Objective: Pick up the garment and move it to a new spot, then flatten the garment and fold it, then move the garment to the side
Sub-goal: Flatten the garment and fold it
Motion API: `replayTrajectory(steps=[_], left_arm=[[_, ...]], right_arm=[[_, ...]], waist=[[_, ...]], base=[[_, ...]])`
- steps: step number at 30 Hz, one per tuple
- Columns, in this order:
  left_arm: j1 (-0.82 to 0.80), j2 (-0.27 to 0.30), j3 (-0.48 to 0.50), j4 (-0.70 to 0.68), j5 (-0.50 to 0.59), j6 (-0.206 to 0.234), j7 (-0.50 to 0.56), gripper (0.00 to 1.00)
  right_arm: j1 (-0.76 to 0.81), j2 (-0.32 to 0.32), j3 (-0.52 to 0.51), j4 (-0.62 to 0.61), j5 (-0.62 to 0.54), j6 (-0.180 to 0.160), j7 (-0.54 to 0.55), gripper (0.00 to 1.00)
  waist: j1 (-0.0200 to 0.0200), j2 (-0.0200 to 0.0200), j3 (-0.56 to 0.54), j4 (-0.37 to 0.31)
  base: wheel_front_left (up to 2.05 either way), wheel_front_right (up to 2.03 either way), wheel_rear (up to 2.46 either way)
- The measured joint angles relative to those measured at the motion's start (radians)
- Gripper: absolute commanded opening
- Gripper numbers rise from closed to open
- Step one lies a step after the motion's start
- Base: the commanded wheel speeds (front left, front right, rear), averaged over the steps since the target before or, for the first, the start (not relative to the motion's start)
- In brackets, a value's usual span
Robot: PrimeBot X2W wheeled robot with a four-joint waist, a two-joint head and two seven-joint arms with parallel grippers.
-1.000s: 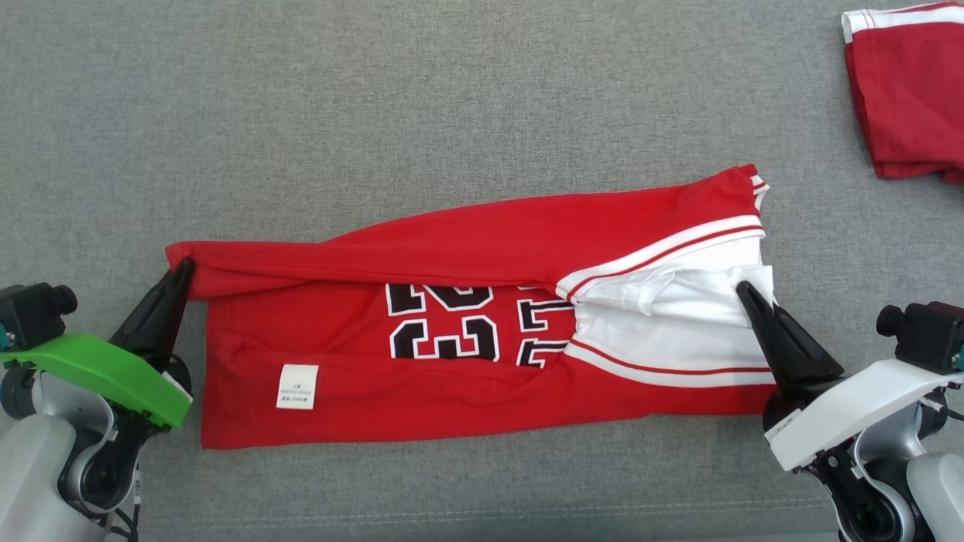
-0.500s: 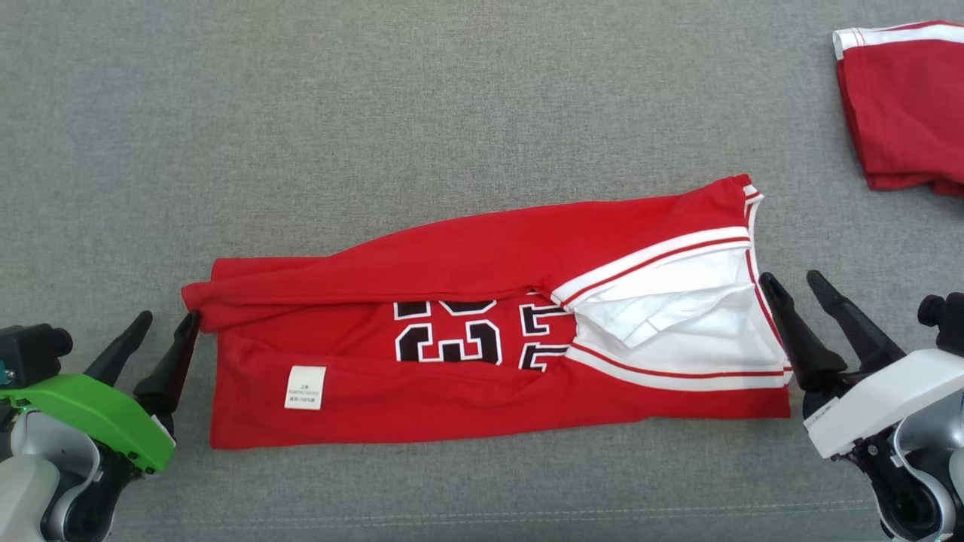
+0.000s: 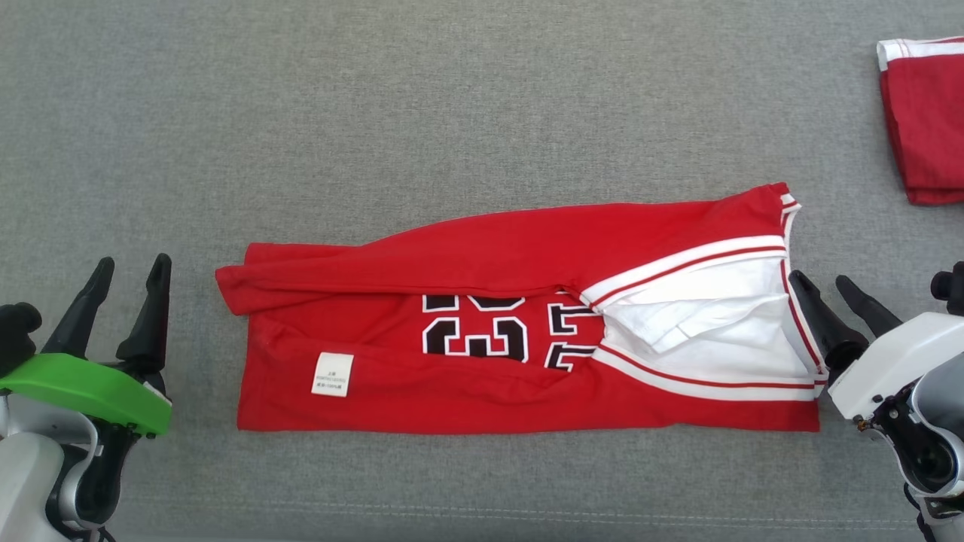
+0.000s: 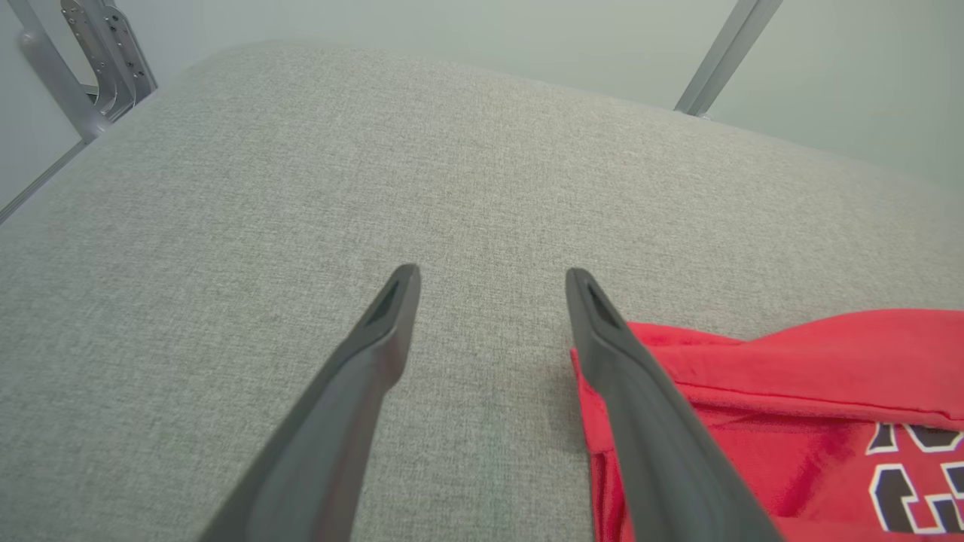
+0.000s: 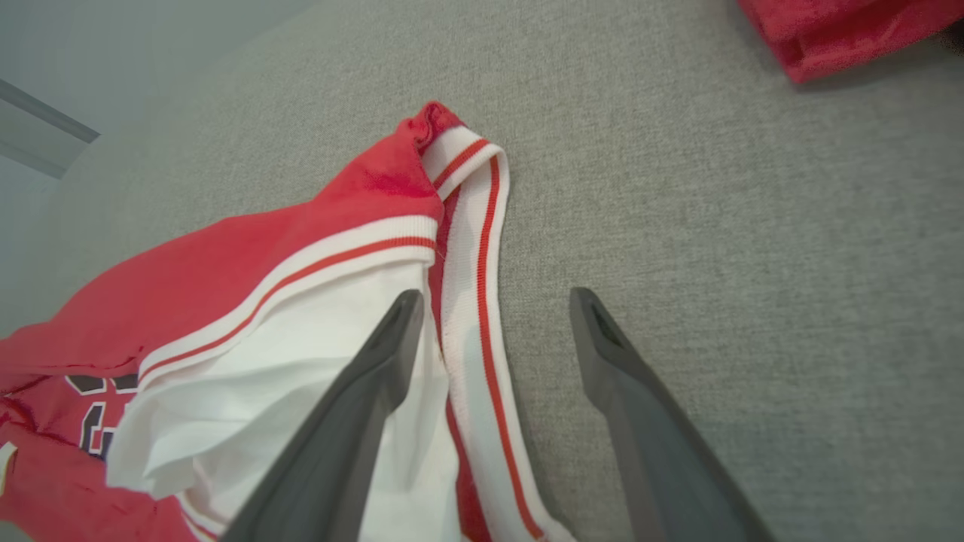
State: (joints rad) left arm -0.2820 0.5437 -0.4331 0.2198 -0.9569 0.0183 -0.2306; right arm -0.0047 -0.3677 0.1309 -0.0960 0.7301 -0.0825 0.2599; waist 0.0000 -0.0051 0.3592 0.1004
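Red jersey [image 3: 520, 331], part-folded, between left gripper [image 3: 134, 261] and right gripper [image 3: 820, 278], both spread, empty: ends are best pinched level for a square fold.

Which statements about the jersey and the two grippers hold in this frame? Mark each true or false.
The left gripper is open, apart from the jersey. True.
The right gripper is shut on the jersey's white panel. False: it is open, beside the jersey.
A white label shows on the jersey. True.
The other red garment lies on the jersey. False: it lies apart, at the head view's upper right.
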Motion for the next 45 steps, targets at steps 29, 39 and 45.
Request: replayTrajectory(steps=[29, 39, 45], left_arm=[[0.044, -0.073, 0.011, -0.071, 0.030, 0.044, -0.017, 1.00], [0.066, -0.086, 0.013, -0.101, 0.030, 0.045, -0.017, 1.00], [0.079, -0.086, 0.021, -0.111, 0.030, 0.053, -0.018, 1.00]], right_arm=[[-0.134, 0.001, -0.018, 0.227, 0.158, 0.037, 0.181, 0.00], [-0.039, -0.197, -0.265, 0.261, 0.205, -0.022, 0.224, 0.00], [-0.068, -0.109, -0.252, 0.065, 0.404, 0.028, 0.307, 0.00]], waist=[[0.0000, 0.0000, -0.025, 0.050], [0.0000, 0.0000, -0.052, 0.034], [0.0000, 0.0000, -0.050, 0.029]], base=[[0.00, 0.00, 0.00], [0.00, 0.00, 0.00], [0.00, 0.00, 0.00]])
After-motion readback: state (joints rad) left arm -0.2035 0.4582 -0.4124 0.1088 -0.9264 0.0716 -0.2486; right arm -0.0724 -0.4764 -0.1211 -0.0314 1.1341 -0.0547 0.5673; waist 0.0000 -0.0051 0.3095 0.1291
